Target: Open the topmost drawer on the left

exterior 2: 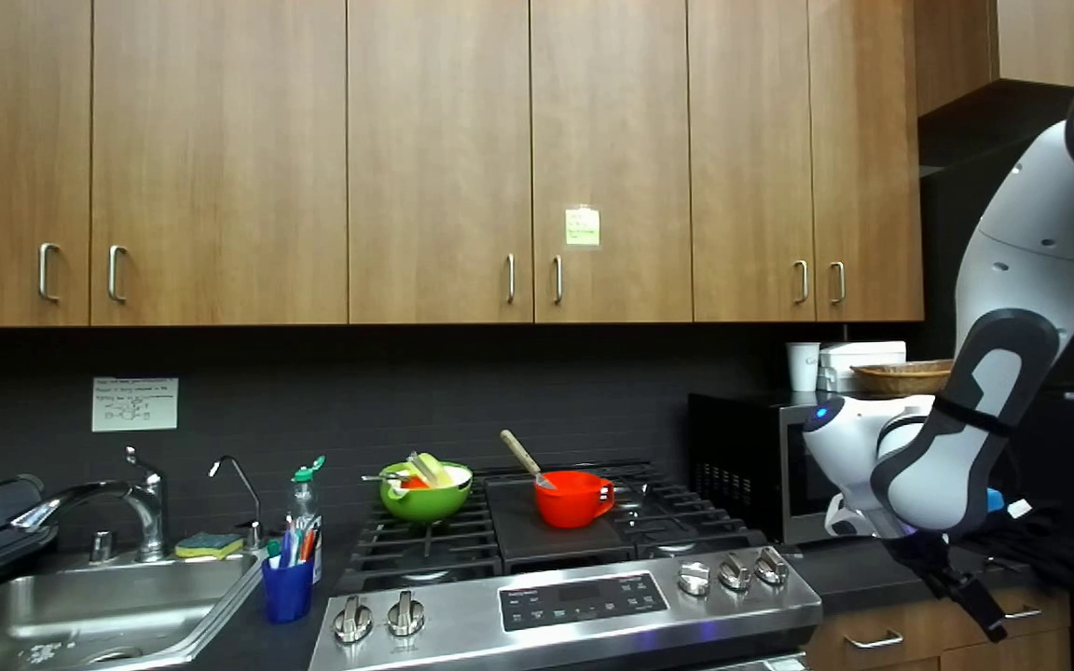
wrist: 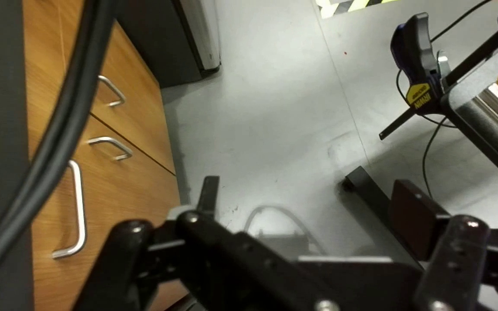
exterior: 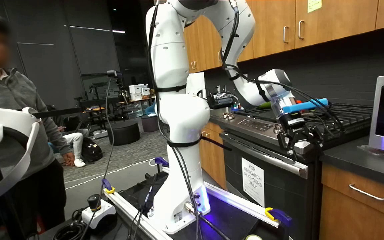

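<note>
The topmost drawer (exterior: 337, 183) is a shallow brown wooden front under the dark counter, right of the oven, with a slim silver bar handle (exterior: 368, 192). It looks shut. It also shows low in an exterior view (exterior 2: 831, 634), and its handle (wrist: 81, 207) stands at the left in the wrist view. My gripper (exterior: 306, 149) is open and empty, fingers pointing down. In the wrist view the gripper (wrist: 314, 203) has its fingers wide apart over the floor, to the right of the handle and not touching it. In an exterior view the gripper (exterior 2: 975, 601) partly covers the neighbouring drawer.
The oven (exterior: 275, 186) with its long handle stands beside the drawer. The counter edge (wrist: 13, 129) runs above the drawer. A black cable (wrist: 59, 116) crosses the wrist view. A clamp (wrist: 417, 65) and the robot's stand are opposite the cabinets. A microwave (exterior 2: 803, 466) stands on the counter.
</note>
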